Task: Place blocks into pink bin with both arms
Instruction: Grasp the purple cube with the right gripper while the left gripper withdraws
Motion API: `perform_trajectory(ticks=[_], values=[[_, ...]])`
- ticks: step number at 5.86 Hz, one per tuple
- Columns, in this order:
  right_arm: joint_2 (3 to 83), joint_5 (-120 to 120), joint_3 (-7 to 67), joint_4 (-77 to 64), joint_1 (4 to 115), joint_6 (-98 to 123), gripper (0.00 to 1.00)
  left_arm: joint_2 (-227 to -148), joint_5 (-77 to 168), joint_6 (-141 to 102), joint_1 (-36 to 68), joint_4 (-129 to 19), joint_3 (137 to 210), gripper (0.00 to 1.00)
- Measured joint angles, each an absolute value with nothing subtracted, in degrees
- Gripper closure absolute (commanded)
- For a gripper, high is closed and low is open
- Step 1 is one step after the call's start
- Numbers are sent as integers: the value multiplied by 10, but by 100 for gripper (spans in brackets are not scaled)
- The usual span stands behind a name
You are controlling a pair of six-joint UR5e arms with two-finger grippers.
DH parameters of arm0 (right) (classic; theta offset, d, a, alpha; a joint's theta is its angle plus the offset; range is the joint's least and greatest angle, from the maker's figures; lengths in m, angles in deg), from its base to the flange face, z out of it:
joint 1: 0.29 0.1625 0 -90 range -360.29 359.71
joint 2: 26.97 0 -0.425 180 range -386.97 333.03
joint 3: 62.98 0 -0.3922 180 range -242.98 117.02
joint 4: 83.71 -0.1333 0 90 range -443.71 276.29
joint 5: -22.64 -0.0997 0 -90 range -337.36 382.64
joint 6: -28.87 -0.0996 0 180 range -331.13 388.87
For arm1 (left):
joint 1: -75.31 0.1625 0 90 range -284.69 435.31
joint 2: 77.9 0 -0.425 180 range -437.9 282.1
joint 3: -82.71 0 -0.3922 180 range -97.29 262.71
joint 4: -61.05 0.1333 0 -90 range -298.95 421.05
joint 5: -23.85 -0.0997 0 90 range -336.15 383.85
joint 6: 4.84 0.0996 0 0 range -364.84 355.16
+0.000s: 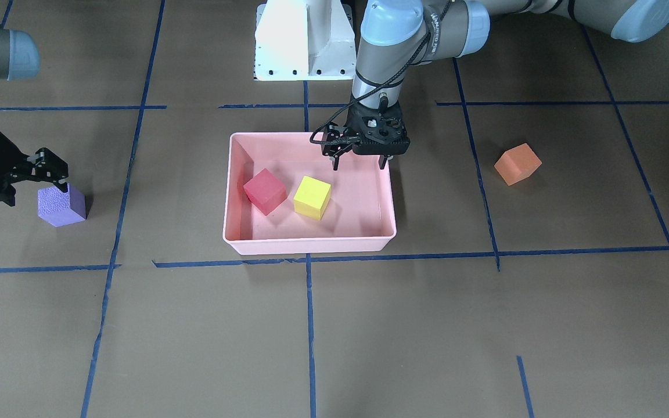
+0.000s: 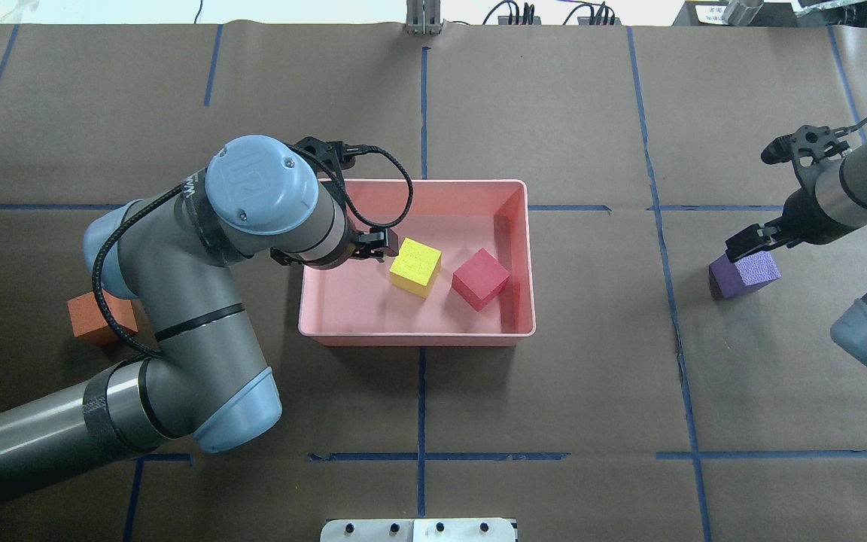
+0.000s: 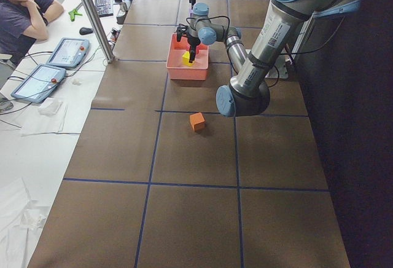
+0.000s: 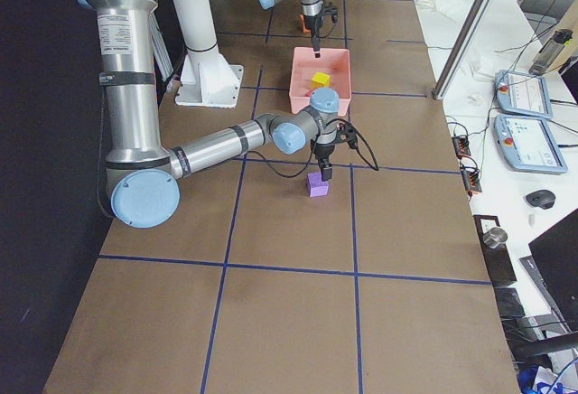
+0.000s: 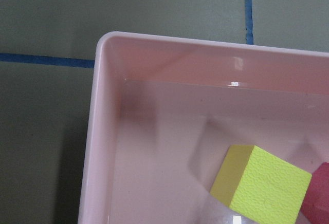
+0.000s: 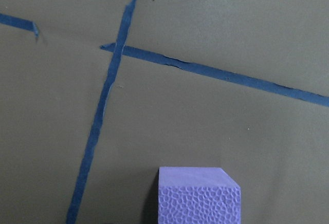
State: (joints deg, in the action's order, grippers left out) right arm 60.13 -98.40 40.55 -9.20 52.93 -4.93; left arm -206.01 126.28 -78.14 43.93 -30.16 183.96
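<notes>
The left end effector [image 1: 359, 164] is held released, its two fingers spread with nothing between them. It is positioned over the pink bin [image 1: 311, 247], at the corner nearest the robot on its left side. The bin's rolled rim and sloping walls are found close beside it on two sides. Below it and a little farther from the robot, the yellow cube [image 1: 312, 197] is seen on the bin floor, turned askew to the walls. The red cube [image 1: 265, 190] lies just beside the yellow one, on the side away from the end effector; contact between the two cannot be judged. Pink floor is left showing around both cubes. Well out to this end effector's left, outside the bin, the orange cube [image 1: 517, 164] is set on the surface [image 1: 427, 337]. In the overhead view it is partly hidden by the left arm [image 2: 177, 316].

The right end effector [image 2: 753, 239] is poised right over the purple cube [image 2: 748, 277], with fingers apparently spread and not clamped on it. This cube is set on the surface well apart from the bin. A stretch of brown paper crossed by a blue tape line [image 2: 665, 248] lies between them.

The cubes are matte foam with a pebbled skin. The bin is smooth, glossy plastic with rounded corners.
</notes>
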Motion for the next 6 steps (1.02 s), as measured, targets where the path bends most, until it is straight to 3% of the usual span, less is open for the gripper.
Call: perform_trajectory(ticks=[2, 3, 4, 6], values=[[602, -963, 369, -100, 502, -54, 5, -2059, 1262, -781, 440, -302, 1840, 0], [598, -952, 350, -101, 490, -54, 53, -2058, 1261, -781, 440, -302, 1840, 0], [593, -949, 340, -101, 485, -55, 73, -2058, 1261, -782, 440, -302, 1840, 0], [586, -958, 354, -97, 486, -58, 74, -2057, 1262, -781, 440, -302, 1842, 0]])
